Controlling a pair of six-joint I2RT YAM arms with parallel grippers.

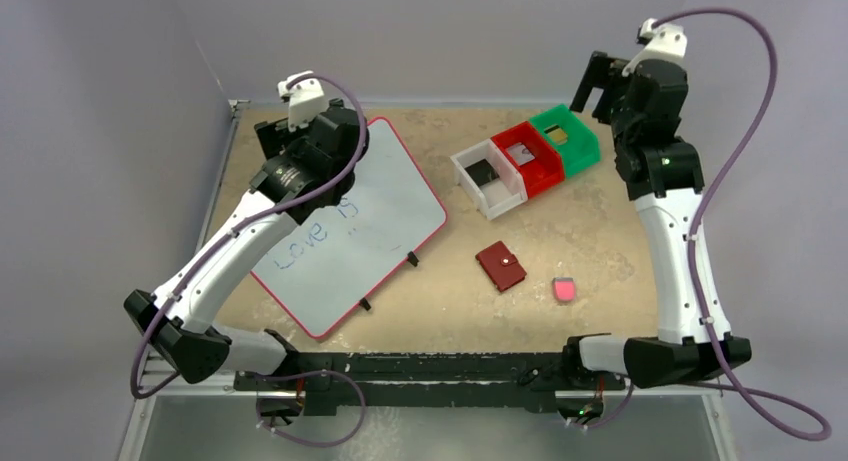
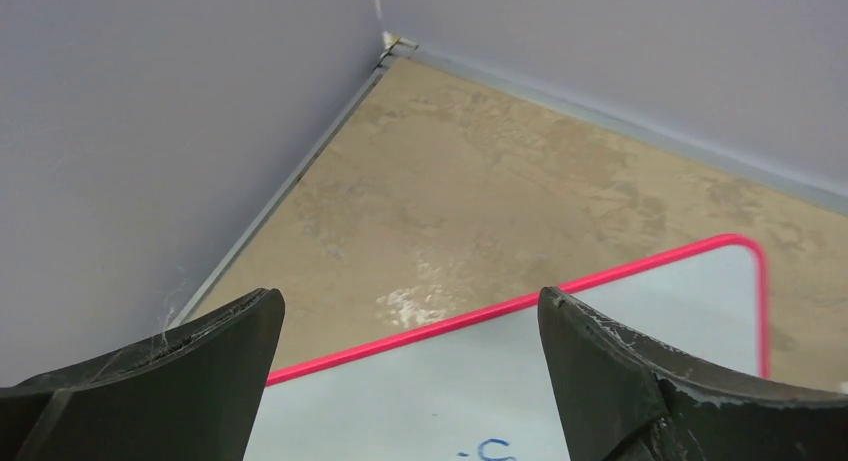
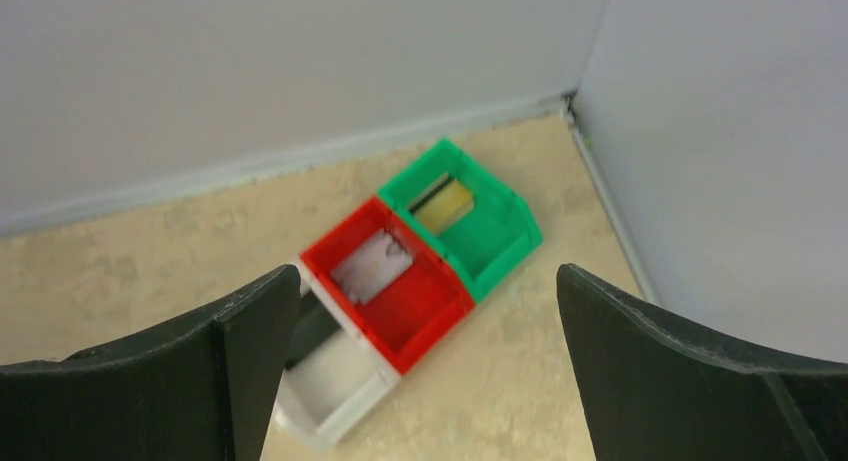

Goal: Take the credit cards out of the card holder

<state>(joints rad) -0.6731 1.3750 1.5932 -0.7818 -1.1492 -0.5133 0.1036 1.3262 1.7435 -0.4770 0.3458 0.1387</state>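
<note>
Both arms are hanging high & well away from the work. Left hand [image 2: 408,303] is hovering over the far-left corner of the table [image 2: 450,201], above the whiteboard [image 2: 600,361] edge, fingers spread wide, gripping nothing. Right hand [image 3: 430,276] is hovering over the far-right corner, also spread wide & empty. Card holder [image 1: 501,266] is lying shut on the table, approx. mid-right, near a small pink block [image 1: 564,290] & well apart from both hands. Credit cards [image 3: 371,265] are looking already out: black card [image 1: 482,173] is sitting in the white bin [image 3: 340,396], silver-grey card [image 1: 520,154] in the red bin [image 3: 430,326], gold card [image 3: 447,203] in the green bin [image 3: 505,236], the 3 bins touching in a row at the far right. So the task is prob. done or v. near done. Can't tell whether any card is hiding inside the shut holder; if one is, what's left is opening the holder & pulling that card out.
</note>
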